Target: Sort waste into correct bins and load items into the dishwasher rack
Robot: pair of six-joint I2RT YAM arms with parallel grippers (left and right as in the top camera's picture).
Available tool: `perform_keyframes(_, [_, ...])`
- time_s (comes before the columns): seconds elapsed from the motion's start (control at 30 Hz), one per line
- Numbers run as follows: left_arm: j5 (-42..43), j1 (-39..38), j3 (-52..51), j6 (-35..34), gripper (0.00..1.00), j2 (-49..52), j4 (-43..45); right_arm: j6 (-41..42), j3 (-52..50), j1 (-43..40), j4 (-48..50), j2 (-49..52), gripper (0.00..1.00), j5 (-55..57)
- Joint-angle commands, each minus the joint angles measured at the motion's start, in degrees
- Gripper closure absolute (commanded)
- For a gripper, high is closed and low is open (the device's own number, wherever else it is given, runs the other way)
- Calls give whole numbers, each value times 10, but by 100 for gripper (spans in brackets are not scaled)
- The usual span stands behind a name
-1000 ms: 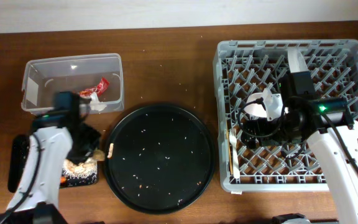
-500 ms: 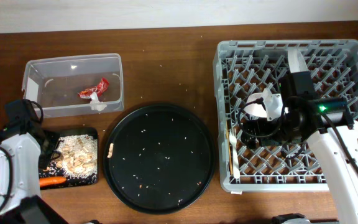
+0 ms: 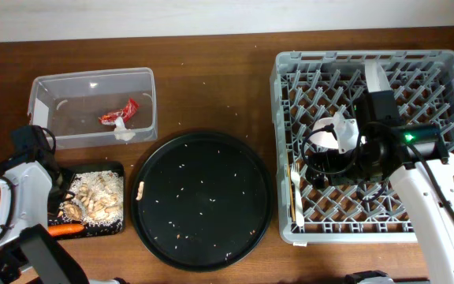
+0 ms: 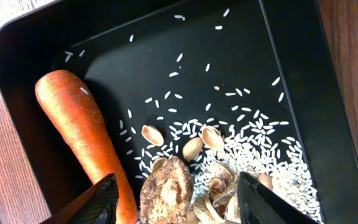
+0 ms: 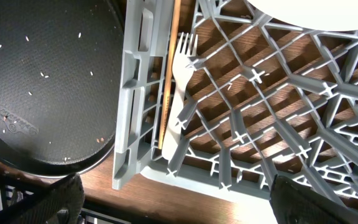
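Note:
The shallow black tray (image 3: 119,168) holds an orange carrot (image 4: 82,134), a brown food lump (image 4: 166,194), beige shell scraps (image 4: 211,138) and rice. My left gripper (image 4: 179,214) is open just above the lump, which lies between its fingers; in the overhead view it (image 3: 56,197) is at the tray's left end. The clear tub (image 3: 91,83) holds the red wrapper (image 3: 120,113) and a white tissue wad (image 3: 123,135). My right gripper (image 5: 179,211) is open and empty over the grey rack (image 3: 440,95), near a white fork (image 5: 182,99) and a thin wooden stick (image 5: 169,74). A pale plate (image 5: 322,11) stands in the rack.
The large round black tray (image 3: 203,201), speckled with rice, lies between the bins and the rack and shows in the right wrist view (image 5: 42,81). A white dish (image 3: 339,130) and a white piece (image 3: 376,76) stand among the rack's pegs. The table's front edge is close.
My left arm has swung from over the black tray to its left end, uncovering the scraps and the carrot. The right arm has not moved.

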Motion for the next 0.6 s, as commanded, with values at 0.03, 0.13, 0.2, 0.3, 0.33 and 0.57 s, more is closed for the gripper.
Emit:
perform_keyframes(0.03, [73,3,28,64,38,1,-3,-3,-2,5,-2,1,2,7])
perform_keyframes(0.13, [171,-10,39,103,36,-13,-5,-3,-2,5,-2,1,2,7])
perform_keyframes(0.2, [196,-30,39,124,35,-24,-7,-3,-2,5,-1,1,2,7])
perform_keyframes(0.3, [198,-80,39,153,34,-44,-20,-3,-2,5,1,1,2,7])
perform_keyframes(0.33, [198,-110,39,170,34,-50,-26,-3,-2,5,1,1,2,7])
perform_keyframes(0.57, [185,-299,31,264,33,-44,-38,-3,-2,5,1,1,2,7])
